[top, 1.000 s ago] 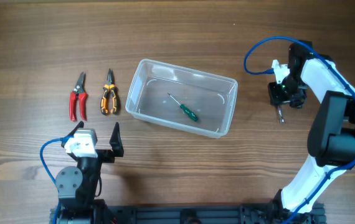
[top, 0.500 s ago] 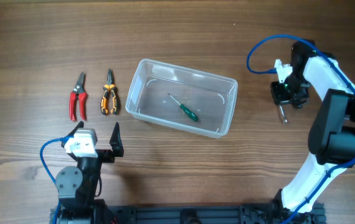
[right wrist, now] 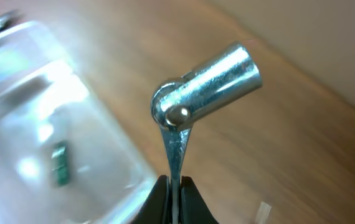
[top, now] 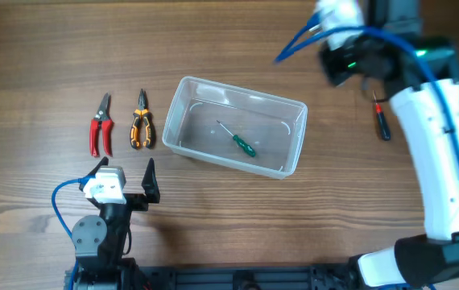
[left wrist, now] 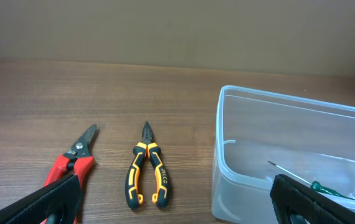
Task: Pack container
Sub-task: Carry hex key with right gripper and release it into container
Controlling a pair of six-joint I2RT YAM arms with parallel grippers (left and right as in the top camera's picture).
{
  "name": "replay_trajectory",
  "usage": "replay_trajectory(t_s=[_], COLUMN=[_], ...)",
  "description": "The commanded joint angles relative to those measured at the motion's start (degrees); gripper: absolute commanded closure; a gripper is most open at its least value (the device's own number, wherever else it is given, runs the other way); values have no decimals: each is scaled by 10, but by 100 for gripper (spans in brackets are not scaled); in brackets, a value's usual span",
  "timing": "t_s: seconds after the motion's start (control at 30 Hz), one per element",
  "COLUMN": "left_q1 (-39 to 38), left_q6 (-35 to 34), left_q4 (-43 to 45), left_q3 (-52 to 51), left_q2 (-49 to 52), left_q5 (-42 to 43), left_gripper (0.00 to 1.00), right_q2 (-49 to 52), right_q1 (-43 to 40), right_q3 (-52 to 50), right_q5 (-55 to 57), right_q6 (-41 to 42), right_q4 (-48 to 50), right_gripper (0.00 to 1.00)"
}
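- Currently right gripper (right wrist: pixel 174 190) pinches a metal socket-tipped tool (right wrist: pixel 205 84) by its thin shaft;
- left gripper (top: pixel 125 171) spread, near left;
- container (top: pixel 241 95) mid-table, screwdriver (top: pixel 241 143) inside; pliers (top: pixel 140 121) and snips (top: pixel 101 127) left of it

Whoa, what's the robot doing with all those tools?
It is packing tools into the clear tub. A green screwdriver already lies inside. The right claw is shut on a silver metal tool, holding it in the air off the tub's right side. The left claw sits open and empty near the front edge of the table. The red snips and orange pliers lie left of the tub, not yet packed.
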Motion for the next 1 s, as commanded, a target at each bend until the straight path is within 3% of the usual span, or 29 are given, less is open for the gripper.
replay_trajectory(t_s=[0.0,0.23,0.57,0.8,0.83,0.87,0.9,0.97], left_q1=[0,0,0,0,0,0,0,0], left_q6=[9,9,9,9,9,9,9,9], left_q4=[2,2,2,2,2,2,2,2], left_q3=[-3,-3,-3,-3,-3,-3,-3,-3], left_q2=[-4,-4,-4,-4,-4,-4,-4,-4], left_q5=[1,1,1,1,1,1,1,1], left_gripper=[0,0,0,0,0,0,0,0], right_q2=[22,107,301,358,360,360,359,359], right_q1=[69,150,154,154,154,154,154,154], right_q3=[0,-18,-18,-18,-18,-18,-18,-16], right_q5=[-47,-48,-48,-48,-48,-48,-48,-49], right_q6=[-55,-109,-107,-92,-91,-85,-74,-55], right_q4=[-30,-41,-17,13,16,17,18,11], right_gripper=[96,96,96,96,80,46,40,42])
